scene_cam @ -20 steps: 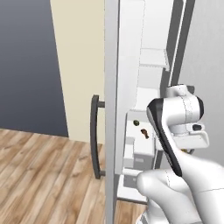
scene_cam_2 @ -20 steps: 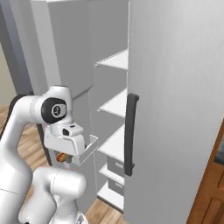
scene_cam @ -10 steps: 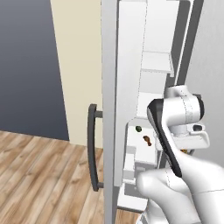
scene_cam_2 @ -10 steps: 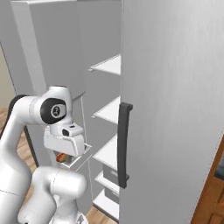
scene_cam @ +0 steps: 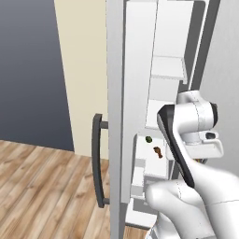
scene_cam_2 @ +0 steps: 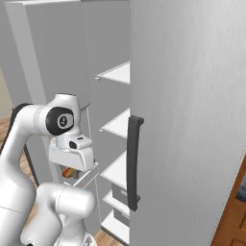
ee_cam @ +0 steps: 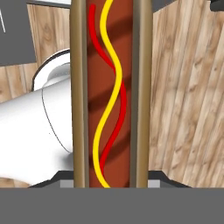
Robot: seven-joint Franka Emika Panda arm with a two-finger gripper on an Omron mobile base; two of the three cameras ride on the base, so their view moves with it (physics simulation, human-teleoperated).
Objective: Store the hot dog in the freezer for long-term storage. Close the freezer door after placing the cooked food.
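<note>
My end effector (scene_cam_2: 70, 169) is clamped on the hot dog (ee_cam: 111, 94); in the hand view the bun runs top to bottom through mid-frame, straight up from my fingertips, wood floor (ee_cam: 188, 96) behind it. In the right base view a sliver of orange-tan shows under my hand, lower left of frame, just above a wire shelf edge.

Freezer (scene_cam_2: 117, 125) stands open at centre of the right base view, white shelves stepping down; the plain fridge door (scene_cam_2: 192, 120) takes the right half. Freezer door (scene_cam: 133, 102) stands edge-on at centre of the left base view, handle (scene_cam: 97, 161) lower left, white bins facing me.

Risks, as I judge them: the hot dog hangs low and short of the shelves, so a straight push could catch the wire edge and lever the bun loose. My elbow sits near the door bins; a wide swing could knock them.

Left base view shows an inside shelf holding a small green item (scene_cam: 148, 138) and a brown lump (scene_cam: 158, 151); the right base view hides those but shows the shelves.
</note>
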